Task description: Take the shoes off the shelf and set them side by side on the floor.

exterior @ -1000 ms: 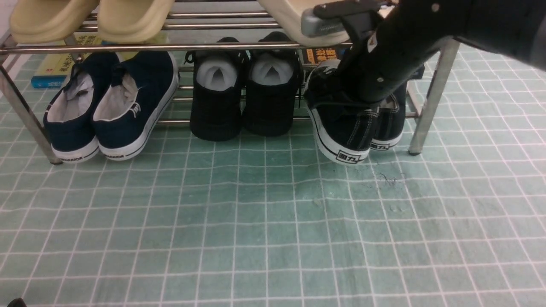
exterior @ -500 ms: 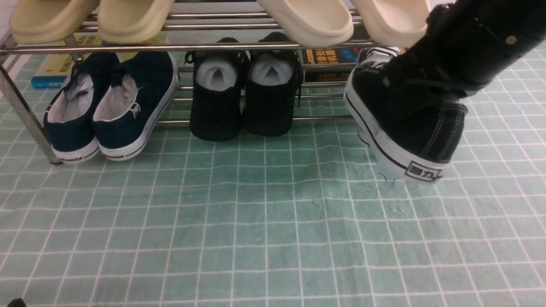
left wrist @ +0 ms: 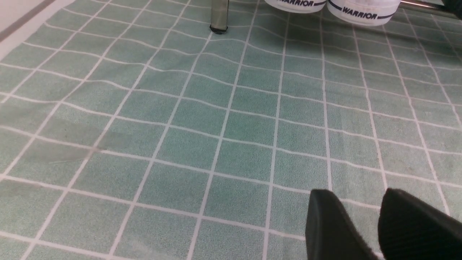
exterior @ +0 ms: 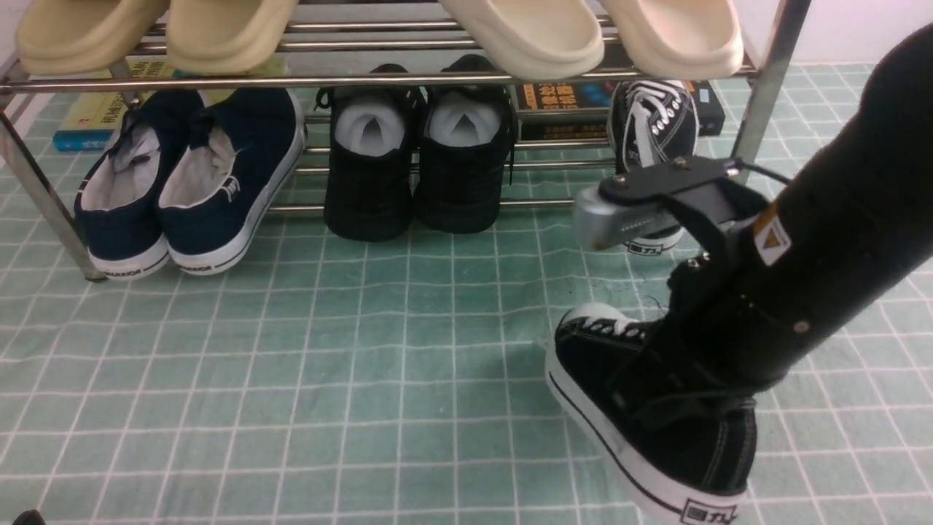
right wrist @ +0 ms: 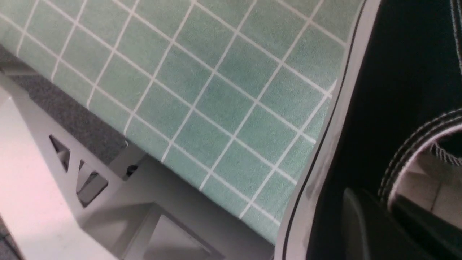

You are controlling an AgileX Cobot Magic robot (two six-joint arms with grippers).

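Currently clamping one of the shoes (exterior: 612, 372) by the side of its opening in the right hand (exterior: 681, 386), low over the floor's (exterior: 364, 379) near right corner, toe pointing toward the shelf's (exterior: 364, 79) right end where its mate (exterior: 652, 124) is lying, left hand (left wrist: 361, 216) gaping far off.

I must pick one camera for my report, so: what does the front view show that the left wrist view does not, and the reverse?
Only front: one sneaker gripped by the right arm, its mate on the shelf, the all-black shoes. Only left wrist: the left fingers, slightly apart. Both: green floor, navy slip-ons, a shelf leg.
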